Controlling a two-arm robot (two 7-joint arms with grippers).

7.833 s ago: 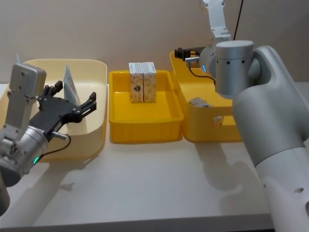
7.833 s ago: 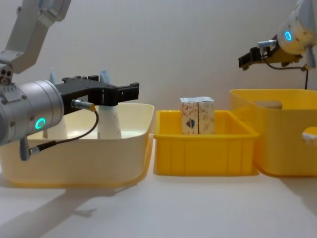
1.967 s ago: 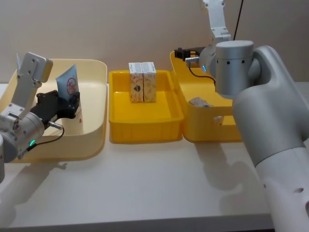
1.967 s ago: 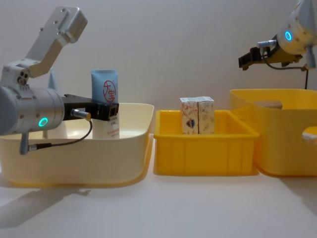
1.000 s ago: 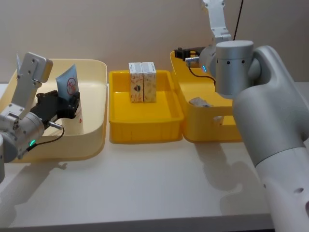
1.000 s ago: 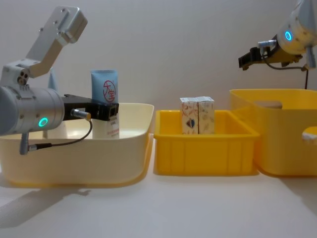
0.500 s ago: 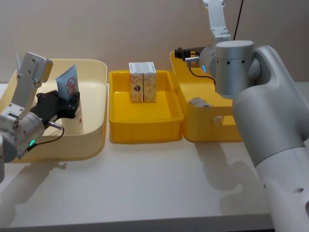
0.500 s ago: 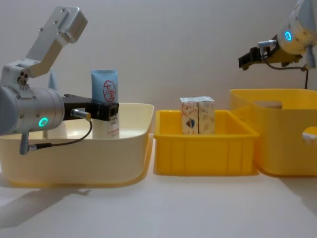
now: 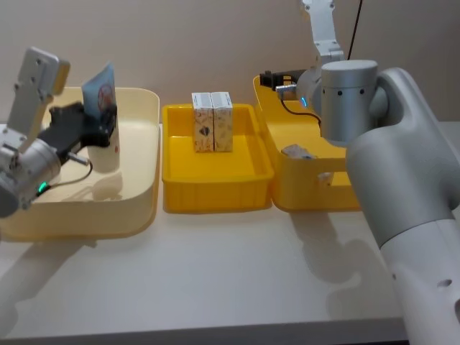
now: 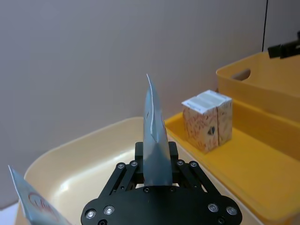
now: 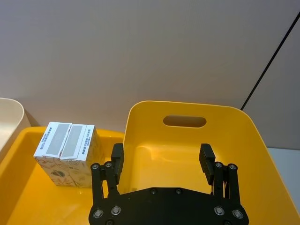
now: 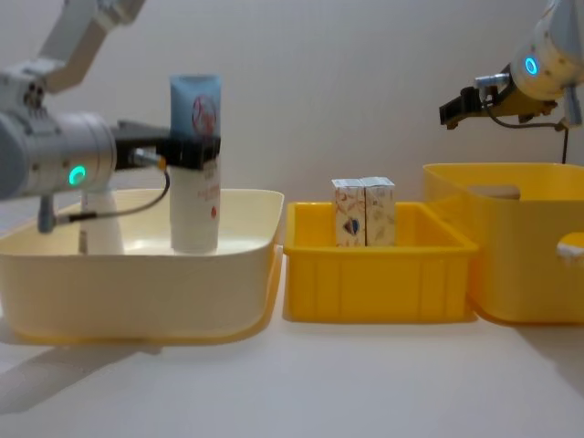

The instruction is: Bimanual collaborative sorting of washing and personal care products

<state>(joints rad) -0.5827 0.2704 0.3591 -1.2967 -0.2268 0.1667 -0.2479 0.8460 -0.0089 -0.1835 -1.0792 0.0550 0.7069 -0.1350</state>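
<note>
Since the left pincer point(image 12: 187, 151) is clamped on the tube point(image 12: 195, 164) about a third of the way down from its tip, the relation that matters now is tube versus tub wall. The tube stands upright with its long axis vertical, flat crimped tip up and fat cap end down, inside the cream tub point(image 9: 144, 162) on the robot's left. The cap end looks to be just off the tub floor, but honestly I can't say for sure. It definitely sits lower than the rim.

My guess is the next move goes sideways to the robot's right. That's toward the yellow tray point(image 9: 215, 194) in the middle, where two patterned cartons point(image 9: 212, 122) stand side by side and touching. For that, the cap end needs to come up above the cream wall first or it'll clip it.

The left arm is obviously the nearer one. The right pincer point(image 12: 465, 102) hangs well apart, spread wide and empty, above the deep yellow bin point(image 12: 511, 265) at the far right.

Looks-wise, the tube is pale blue up top and fades to a white body. It has a round red mark near the tip and a small red drop lower down. A second tube point(image 10: 33, 204) stands in the same tub, to the left of the held one. All three containers sit in a row on the counter point(image 9: 237, 273).
</note>
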